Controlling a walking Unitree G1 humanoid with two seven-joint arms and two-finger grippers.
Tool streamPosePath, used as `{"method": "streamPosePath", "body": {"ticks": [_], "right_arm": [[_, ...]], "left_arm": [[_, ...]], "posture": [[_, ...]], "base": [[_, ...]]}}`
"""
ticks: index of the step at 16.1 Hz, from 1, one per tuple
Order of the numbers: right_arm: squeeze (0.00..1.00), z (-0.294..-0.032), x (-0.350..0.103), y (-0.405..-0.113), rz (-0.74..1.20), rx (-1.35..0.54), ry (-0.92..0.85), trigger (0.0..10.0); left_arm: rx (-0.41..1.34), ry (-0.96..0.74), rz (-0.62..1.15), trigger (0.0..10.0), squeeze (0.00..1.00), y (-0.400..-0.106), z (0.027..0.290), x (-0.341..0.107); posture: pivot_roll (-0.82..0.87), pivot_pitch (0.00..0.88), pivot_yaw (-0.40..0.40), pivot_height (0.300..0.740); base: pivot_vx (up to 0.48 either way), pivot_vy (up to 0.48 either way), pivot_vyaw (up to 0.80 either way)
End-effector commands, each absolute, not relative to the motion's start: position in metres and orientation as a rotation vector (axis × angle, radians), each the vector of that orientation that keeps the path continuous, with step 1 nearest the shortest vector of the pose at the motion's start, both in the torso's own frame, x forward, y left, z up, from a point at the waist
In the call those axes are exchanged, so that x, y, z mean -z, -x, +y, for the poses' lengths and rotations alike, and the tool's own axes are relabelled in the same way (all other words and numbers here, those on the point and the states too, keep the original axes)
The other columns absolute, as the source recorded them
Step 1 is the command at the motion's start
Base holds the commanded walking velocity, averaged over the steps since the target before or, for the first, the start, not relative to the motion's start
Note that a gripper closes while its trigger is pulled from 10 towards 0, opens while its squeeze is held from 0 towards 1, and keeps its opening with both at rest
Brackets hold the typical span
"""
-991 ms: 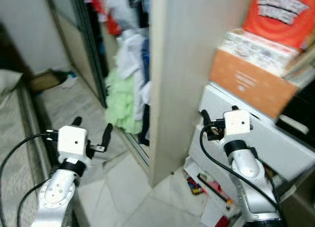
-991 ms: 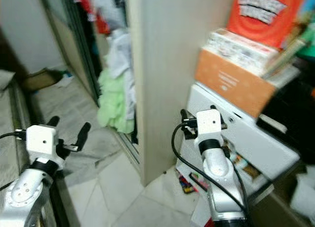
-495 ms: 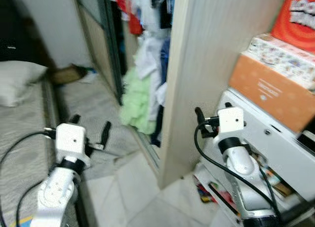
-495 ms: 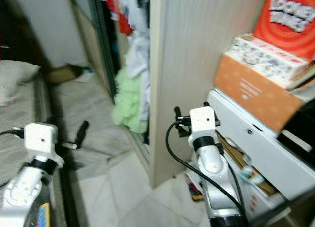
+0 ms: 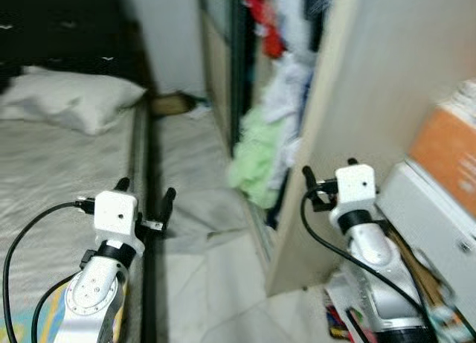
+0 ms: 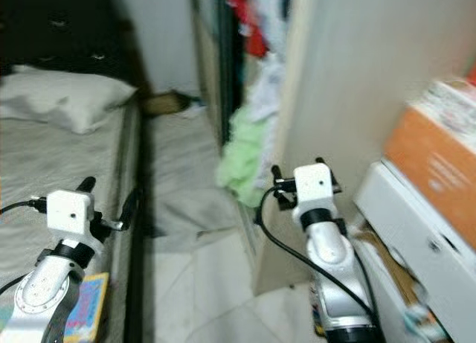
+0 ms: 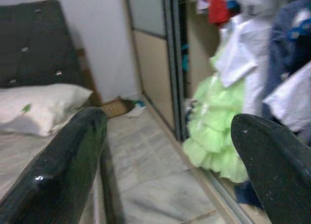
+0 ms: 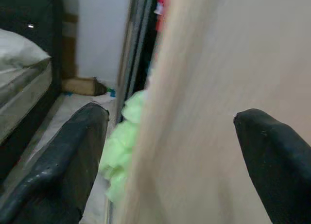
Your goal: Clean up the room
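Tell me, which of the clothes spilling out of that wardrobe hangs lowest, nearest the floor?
The pale green ruffled garment. It bulges out at the bottom of the wardrobe opening, reaching the floor, while the white and red clothes hang higher above it.

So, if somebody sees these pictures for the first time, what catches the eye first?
Probably the light green ruffled garment spilling from the open wardrobe onto the floor, under hanging clothes. Next, the white pillow on the bed at the left, and the orange box on the white unit at the right.

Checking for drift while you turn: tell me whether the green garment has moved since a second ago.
No. The green garment hangs by the same wardrobe panel edge as before; the whole picture shifted because the camera turned left, bringing the pillow into view.
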State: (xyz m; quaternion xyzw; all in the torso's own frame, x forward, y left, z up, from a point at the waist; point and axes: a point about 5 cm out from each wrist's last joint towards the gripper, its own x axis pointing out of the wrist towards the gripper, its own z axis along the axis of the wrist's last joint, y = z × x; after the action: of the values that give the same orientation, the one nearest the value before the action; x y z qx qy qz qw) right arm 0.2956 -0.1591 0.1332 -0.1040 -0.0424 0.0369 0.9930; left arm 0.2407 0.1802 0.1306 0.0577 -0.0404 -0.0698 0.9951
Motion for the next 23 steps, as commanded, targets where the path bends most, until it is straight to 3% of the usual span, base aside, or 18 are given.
{"method": "streamPosePath", "body": {"ticks": [1,23], "right_arm": [[0.0,-0.1539,-0.135,-0.2968,-0.095,-0.082,0.192,10.0],[0.0,-0.1518,-0.1351,-0.3044,-0.104,-0.081,0.187,10.0]], "left_arm": [[0.135,-0.125,-0.088,10.0,0.0,-0.2408,0.1836,-0.1334],[0.155,-0.121,-0.102,10.0,0.0,-0.2472,0.178,-0.1368]], "posture": [[-0.01,0.014,-0.048,0.74],[-0.01,0.022,-0.045,0.74]], "base": [[0.0,0.0,0.8],[0.0,0.0,0.8]]}}
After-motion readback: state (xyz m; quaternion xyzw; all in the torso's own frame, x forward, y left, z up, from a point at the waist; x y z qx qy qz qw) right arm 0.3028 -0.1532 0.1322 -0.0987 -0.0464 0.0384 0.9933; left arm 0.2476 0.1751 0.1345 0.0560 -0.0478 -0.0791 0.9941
